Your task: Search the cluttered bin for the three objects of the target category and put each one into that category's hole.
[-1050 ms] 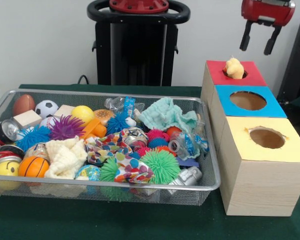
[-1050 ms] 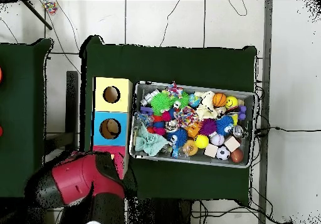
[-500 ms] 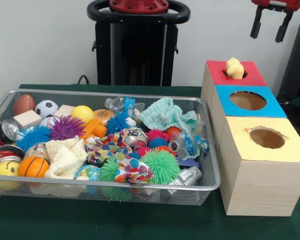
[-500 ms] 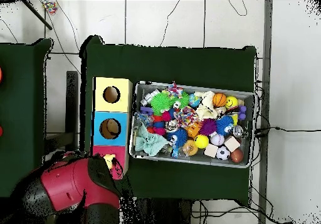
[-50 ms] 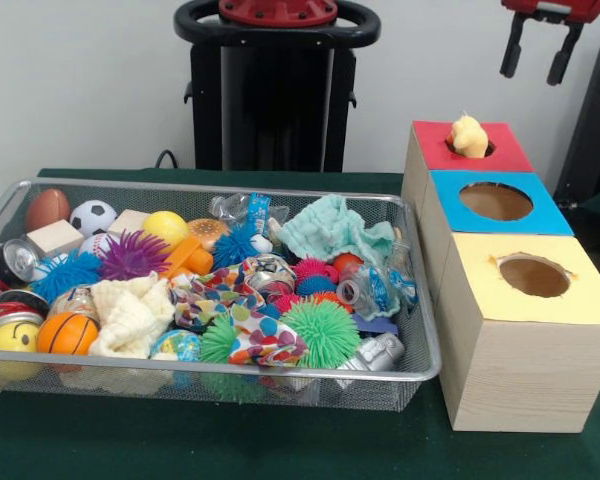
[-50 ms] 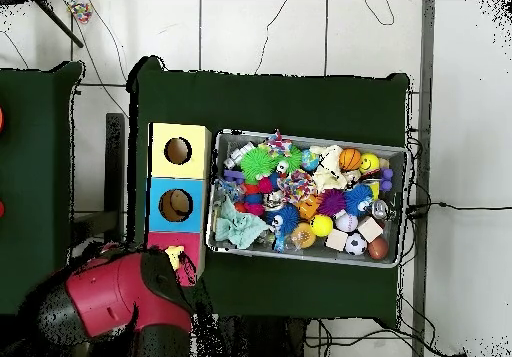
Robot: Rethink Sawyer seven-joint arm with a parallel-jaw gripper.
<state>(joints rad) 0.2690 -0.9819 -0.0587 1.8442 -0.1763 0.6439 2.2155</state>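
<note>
Bin (image 5: 210,372) of wire mesh sits at the left side of the green worktop (image 5: 280,450), crammed with spiky rubber balls, small sports balls, crumpled cloths, cans and wooden blocks. A green spiky ball (image 5: 321,332) lies against the near rim, a cream cloth (image 5: 130,312) to its left, and a teal cloth (image 5: 332,229) is bunched toward the far rim. Beside the bin, to the right in the front view, three wooden boxes stand in a row running away from the camera: the yellow-topped box (image 5: 525,330) nearest, its hole showing nothing inside, then the blue-topped box (image 5: 495,205), likewise with nothing visible in its hole, then the red-topped box (image 5: 470,148). A small pale-yellow soft object (image 5: 469,136) sits in the red box's hole, poking above the rim rather than dropped through.

Farthest back and highest, the hand (image 5: 536,58) hangs at the top edge of the front view, above and just beyond the red box, its two black fingers (image 5: 513,52) pointing down, spread apart and holding nothing. In the overhead view the red arm (image 6: 115,298) bulks over that same end of the box row. My reading: the bin lies well off to the hand's side and far below it, so the next pick calls for a sideways sweep over the bin and then a long descent.
</note>
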